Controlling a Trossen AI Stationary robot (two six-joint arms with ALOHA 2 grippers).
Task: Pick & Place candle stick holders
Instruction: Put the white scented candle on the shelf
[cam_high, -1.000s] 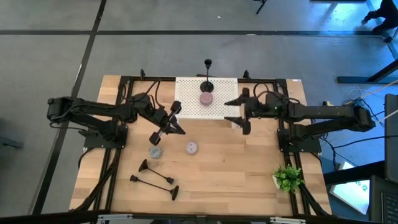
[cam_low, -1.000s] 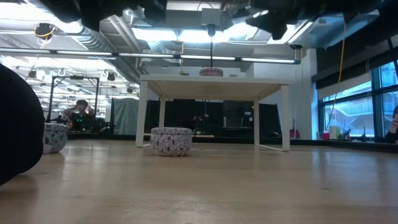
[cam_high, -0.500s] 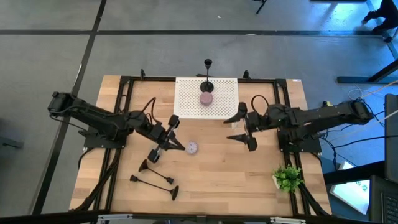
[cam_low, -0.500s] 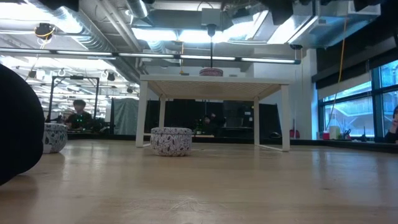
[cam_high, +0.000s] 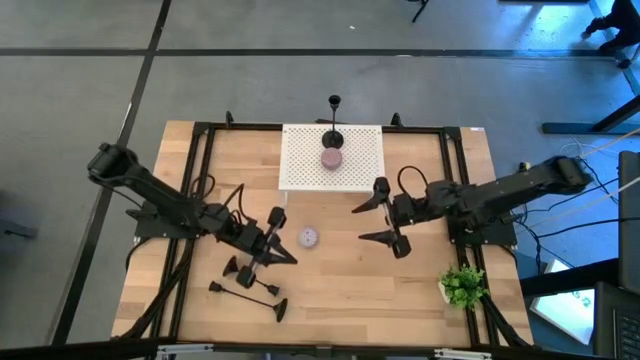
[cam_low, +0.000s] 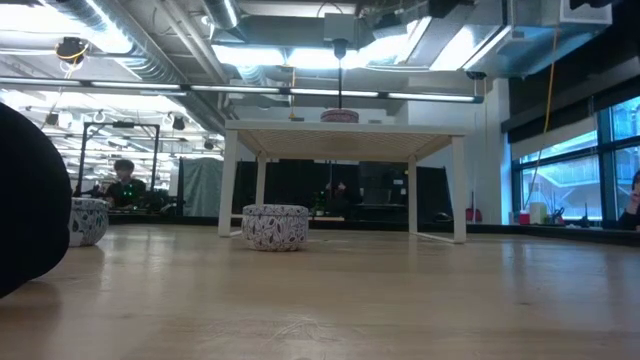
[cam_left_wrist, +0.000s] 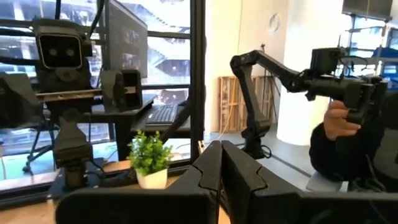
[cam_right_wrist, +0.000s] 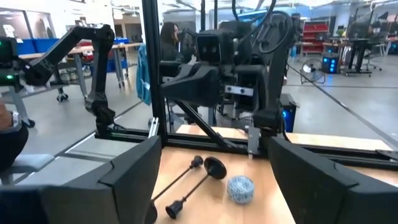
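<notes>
My counter (cam_high: 400, 270) is pale wood, with a white perforated stand (cam_high: 305, 170) at its far edge. On that stand one candle stick holder (cam_high: 333, 125) stands upright: slim black stem, round flared base, small cup on top, long axis vertical. Beside its base sits a small pink round thing (cam_high: 332, 158).

The other candle stick holders (cam_high: 248, 293) lie flat near the counter's front left, black and thin, their stems running roughly side to side across the counter, the flared bases showing as dark discs. From the right wrist view I see two of them lying close together (cam_right_wrist: 189, 180) beside a speckled ball (cam_right_wrist: 240, 188).

My left claw (cam_high: 281, 256) is clenched on nothing, high above the counter; a second ago it was higher up the counter, nearer the stand. My right claw (cam_high: 378, 222) stands spread wide and holds nothing, mid-counter; it has come down away from the stand's corner. A small speckled pot (cam_high: 309, 237) lies between the claws.
</notes>
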